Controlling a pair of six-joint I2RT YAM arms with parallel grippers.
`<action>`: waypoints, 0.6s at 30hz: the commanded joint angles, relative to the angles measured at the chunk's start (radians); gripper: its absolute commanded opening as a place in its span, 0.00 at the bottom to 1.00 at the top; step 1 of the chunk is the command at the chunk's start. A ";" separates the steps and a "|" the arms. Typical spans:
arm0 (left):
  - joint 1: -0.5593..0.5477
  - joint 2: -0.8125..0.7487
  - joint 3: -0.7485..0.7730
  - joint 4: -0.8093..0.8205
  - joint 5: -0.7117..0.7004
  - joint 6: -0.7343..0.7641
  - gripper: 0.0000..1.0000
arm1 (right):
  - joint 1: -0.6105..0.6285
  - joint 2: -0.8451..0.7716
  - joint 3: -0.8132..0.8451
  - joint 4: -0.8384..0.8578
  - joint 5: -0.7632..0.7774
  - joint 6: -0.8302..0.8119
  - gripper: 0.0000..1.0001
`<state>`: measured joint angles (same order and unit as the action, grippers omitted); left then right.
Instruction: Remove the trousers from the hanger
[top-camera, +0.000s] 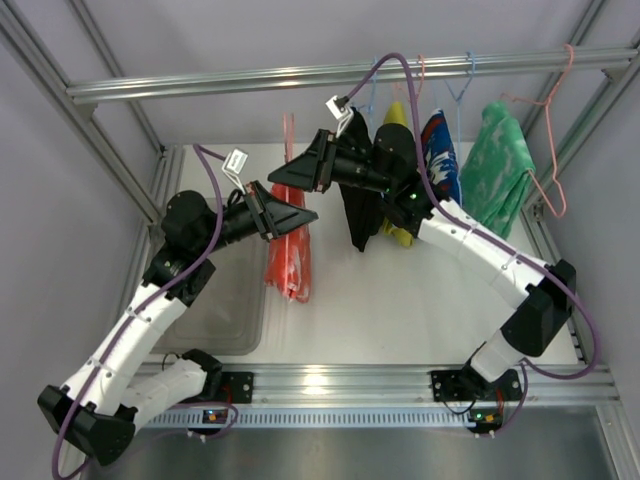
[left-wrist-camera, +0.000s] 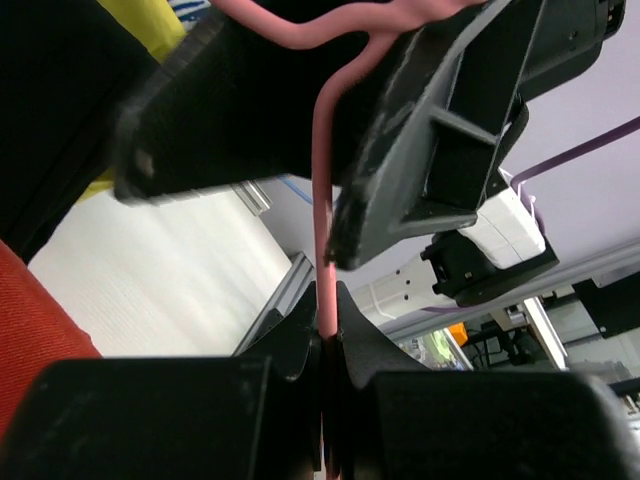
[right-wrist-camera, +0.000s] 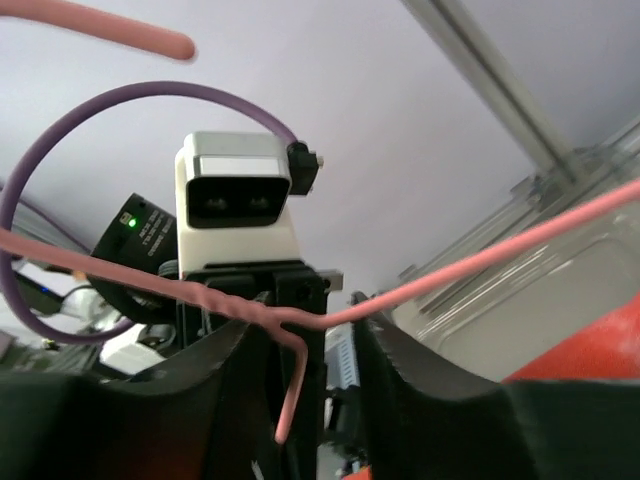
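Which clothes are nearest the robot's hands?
The red-orange trousers, farthest left, on the pink hanger the left gripper pinches. The black garment and green garment hang further right.

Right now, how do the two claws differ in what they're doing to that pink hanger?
The left gripper is shut, pinching a straight stretch of the hanger; the right gripper is partly open and closing, jaws either side of the hanger's twisted neck. The left gripper reaches in from the left, the right gripper from the right. Both are black two-finger claws.

No text can be read clearly. Small white print is seen on a black module (right-wrist-camera: 141, 243), but it is too blurred.
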<state>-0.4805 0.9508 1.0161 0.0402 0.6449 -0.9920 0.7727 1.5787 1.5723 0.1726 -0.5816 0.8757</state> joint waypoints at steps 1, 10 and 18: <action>-0.006 -0.024 0.036 0.159 -0.013 0.061 0.00 | 0.025 0.000 0.054 0.090 -0.007 0.016 0.33; -0.006 -0.086 0.094 -0.061 -0.089 0.387 0.69 | -0.058 -0.055 0.072 0.027 0.000 0.006 0.00; -0.004 -0.207 0.150 -0.195 -0.313 0.748 0.94 | -0.124 -0.118 0.112 -0.055 -0.027 -0.020 0.00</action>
<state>-0.4816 0.7868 1.1263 -0.1097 0.4404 -0.4568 0.6628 1.5700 1.5845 0.0303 -0.5983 0.8589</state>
